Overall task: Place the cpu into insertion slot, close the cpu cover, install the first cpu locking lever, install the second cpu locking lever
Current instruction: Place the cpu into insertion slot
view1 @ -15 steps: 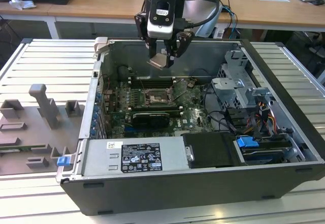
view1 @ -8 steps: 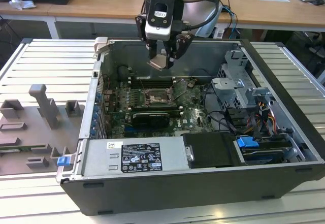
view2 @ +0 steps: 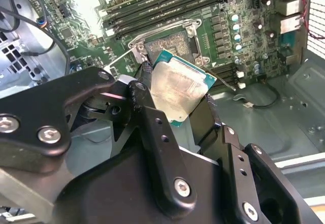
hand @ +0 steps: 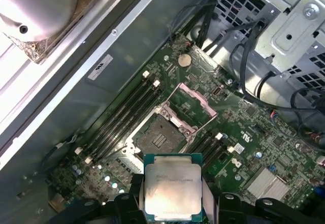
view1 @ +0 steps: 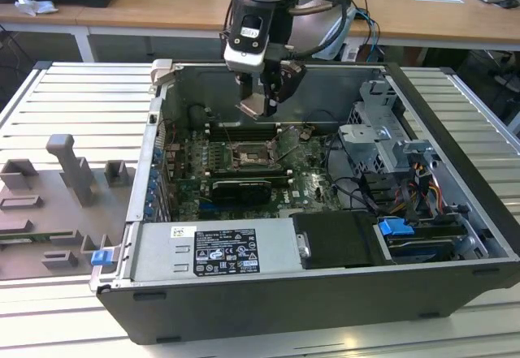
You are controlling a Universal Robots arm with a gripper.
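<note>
The gripper (view2: 179,93) hung inside the open case (view1: 268,309), which lay on the ribbed surface (view1: 73,98). Its fingers (view2: 147,107) were drawn in onto the cpu (hand: 172,187), pinching it by two opposite edges. The cpu was in the air above the board, near the slot (hand: 161,138) but apart from it and not seated. The cover (hand: 195,101) stood swung open beside the slot, so the dark socket centre lay bare.

The chip was not quite square, so it had a long axis. Its pale metal face looked back toward the arm and its contact side toward the board. In both wrist views its edges ran askew to the slot's rim. In the exterior view it looked tipped rather than level.

That mismatch seemed the main hazard. A chip lowered while turned or tilted would likely land with a corner on the rim, ride up, and press unevenly on the contacts below. The grip held only on thin edges, so a knock against the raised cover or the memory slots (hand: 122,113) could twist the chip between the fingers or drop it onto the board. A release from too high would probably leave it lying crooked in the slot.
</note>
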